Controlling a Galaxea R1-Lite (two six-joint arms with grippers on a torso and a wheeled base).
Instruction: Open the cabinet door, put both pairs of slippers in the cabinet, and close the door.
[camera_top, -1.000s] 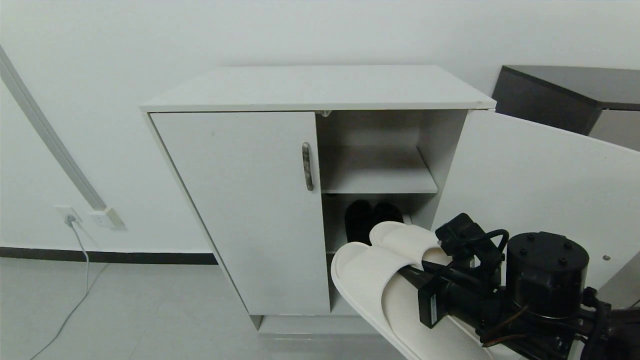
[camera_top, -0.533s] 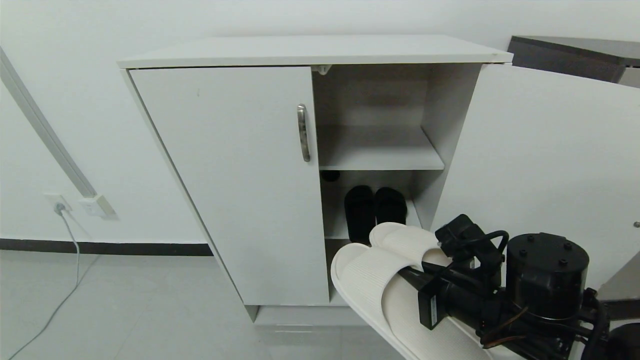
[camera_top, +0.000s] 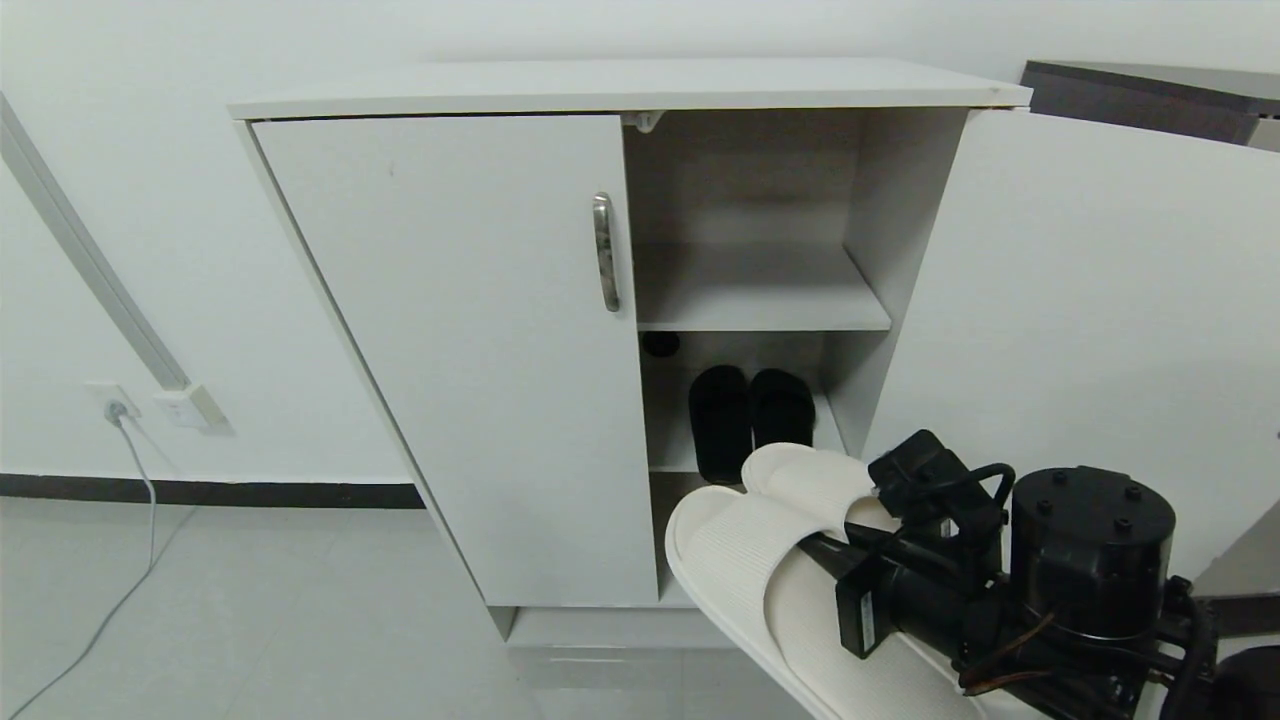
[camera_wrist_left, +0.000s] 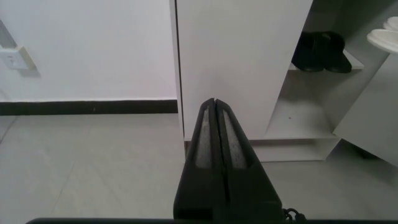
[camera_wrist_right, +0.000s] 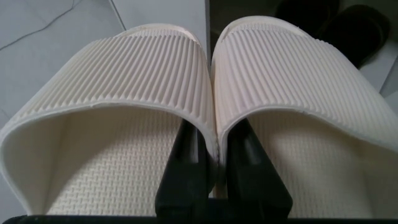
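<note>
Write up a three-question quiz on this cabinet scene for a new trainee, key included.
1. True or false: the black slippers lie on the upper shelf of the cabinet.
2. What is the right pincer shut on? A. the white slippers B. the black slippers C. nothing
3. Fill in: the cabinet's ____ door stands open.
Key: 1. False: they lie one level below the upper shelf. 2. A. 3. right.
</note>
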